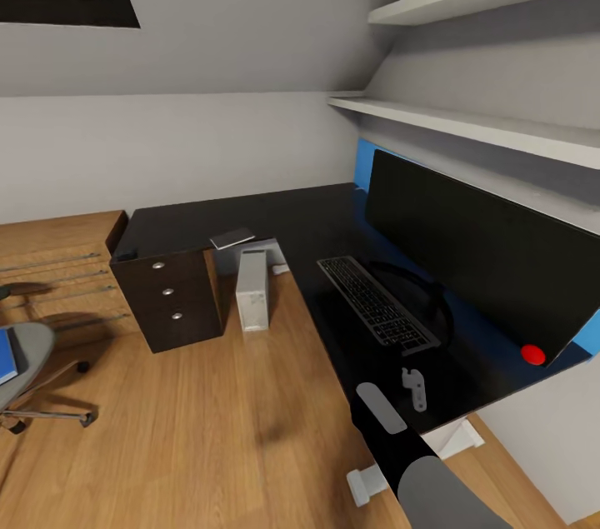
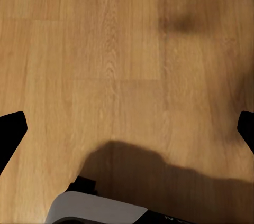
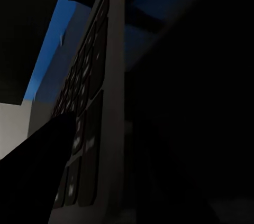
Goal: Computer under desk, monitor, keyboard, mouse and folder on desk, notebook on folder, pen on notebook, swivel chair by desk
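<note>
The black-topped desk point(image 1: 275, 217) runs along the right wall. On it stands the wide black monitor point(image 1: 479, 258), with the dark keyboard point(image 1: 379, 312) held in front of it. My right gripper point(image 1: 414, 389) holds the keyboard just above the desk by its near end; its wrist view looks along the keyboard point(image 3: 98, 92), and its jaws are lost in the dark. The grey computer point(image 1: 252, 289) stands on the floor at the desk's inner corner. At far left, the swivel chair point(image 1: 29, 358) carries the blue folder point(image 1: 7, 354). My left gripper point(image 2: 127, 129) is open over bare floor. Mouse and pen are out of view.
A dark drawer unit point(image 1: 171, 300) with round silver knobs stands beside the computer. A flat grey item point(image 1: 232, 239) lies on the desk corner above it. Wall shelves point(image 1: 467, 125) overhang the monitor. A light wooden dresser point(image 1: 58, 262) lines the back wall. Wooden floor point(image 1: 208, 421) lies between chair and desk.
</note>
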